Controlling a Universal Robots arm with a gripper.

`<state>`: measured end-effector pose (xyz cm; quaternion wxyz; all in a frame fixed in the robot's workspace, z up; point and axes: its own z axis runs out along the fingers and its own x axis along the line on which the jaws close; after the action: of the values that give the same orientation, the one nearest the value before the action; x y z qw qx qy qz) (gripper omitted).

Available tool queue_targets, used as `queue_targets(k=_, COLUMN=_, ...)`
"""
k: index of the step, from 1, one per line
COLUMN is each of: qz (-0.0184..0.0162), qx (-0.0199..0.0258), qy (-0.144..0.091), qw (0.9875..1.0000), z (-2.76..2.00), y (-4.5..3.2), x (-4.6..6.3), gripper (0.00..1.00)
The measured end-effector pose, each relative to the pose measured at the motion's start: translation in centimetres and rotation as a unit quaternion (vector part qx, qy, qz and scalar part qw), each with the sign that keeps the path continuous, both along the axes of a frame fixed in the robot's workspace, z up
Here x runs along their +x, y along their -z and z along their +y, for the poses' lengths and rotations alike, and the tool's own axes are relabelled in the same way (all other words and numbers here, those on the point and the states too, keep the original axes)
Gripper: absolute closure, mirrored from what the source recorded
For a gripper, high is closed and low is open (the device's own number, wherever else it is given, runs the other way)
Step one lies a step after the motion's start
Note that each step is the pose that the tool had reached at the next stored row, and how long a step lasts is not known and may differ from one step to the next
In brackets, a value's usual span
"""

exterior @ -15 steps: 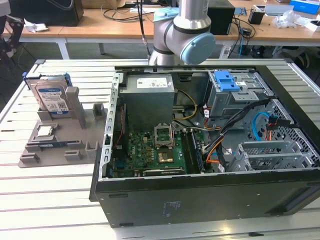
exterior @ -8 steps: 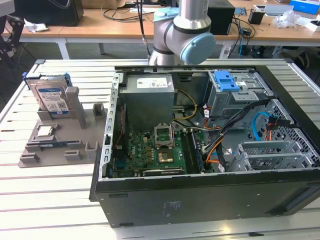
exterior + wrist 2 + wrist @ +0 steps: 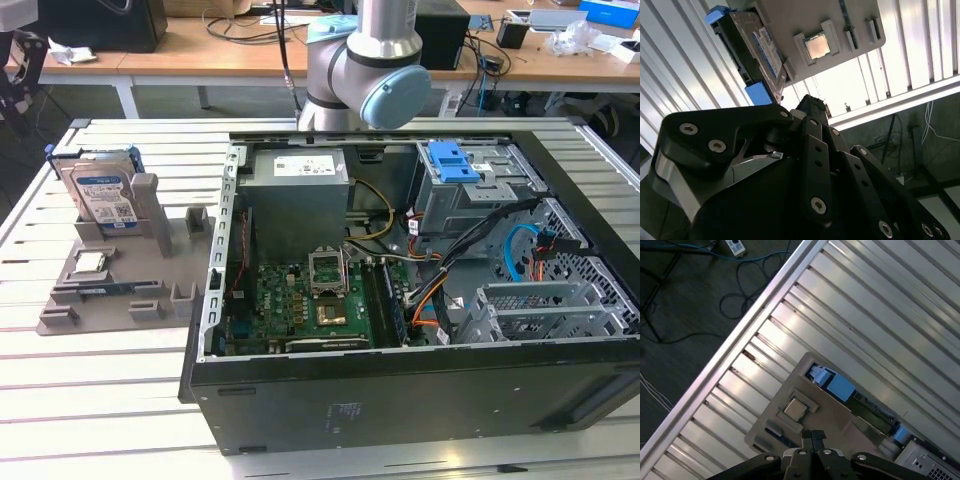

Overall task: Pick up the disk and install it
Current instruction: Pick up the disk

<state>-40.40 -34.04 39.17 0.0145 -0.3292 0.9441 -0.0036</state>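
Two black fingers (image 3: 807, 437) of the gripper (image 3: 812, 436) are seen pressed together in the first wrist view, with nothing held between them. The gripper is raised above a grey holder (image 3: 832, 415), which is laid on the slatted metal worktop (image 3: 100, 400).

The step in hand is judged to be the reach for the disk (image 3: 100, 195). It would be done well if the fingers were spread wider than the drive is thick. They should be lined up square with its exposed upper edge and brought down onto the metal body, not the blue frame. The walls of the holder's slot should be kept clear.

The disk is not touched by the fingers and is well apart from them. It is stood on edge in a slot of the holder, slightly tilted, its labelled face shown in the second wrist view (image 3: 760, 52). It is judged to lie off to one side of the fingertips, not directly beneath them. A small square processor chip (image 3: 795, 409) is seated on the holder, nearer the fingertips than the disk.

The holder is placed near the worktop's far corner at the exterior view's left. An open computer case (image 3: 400, 390) is laid beside it, covering most of the worktop. The arm (image 3: 370, 60) is mounted at the worktop's far edge.
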Motion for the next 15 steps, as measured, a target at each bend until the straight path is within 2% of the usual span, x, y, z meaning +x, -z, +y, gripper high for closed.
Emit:
queue_targets(k=4, qz=0.0000, qx=-0.0001, qy=-0.026, qw=0.9997, z=0.00, y=0.00, x=0.00, gripper=0.89)
queue_targets(k=6, qz=0.0000, qx=-0.0001, qy=-0.045, qw=0.9990, z=0.00, y=-0.01, x=0.00, gripper=0.89)
queue_targets(k=10, qz=0.0000, qx=-0.0001, qy=-0.066, qw=0.9978, z=0.00, y=0.00, x=0.00, gripper=0.89)
queue_targets(k=12, qz=0.0000, qx=-0.0002, qy=-0.078, qw=0.9969, z=0.00, y=0.00, x=0.00, gripper=0.89)
queue_targets(k=15, qz=0.0000, qx=-0.0002, qy=-0.106, qw=0.9943, z=0.00, y=0.00, x=0.00, gripper=0.89)
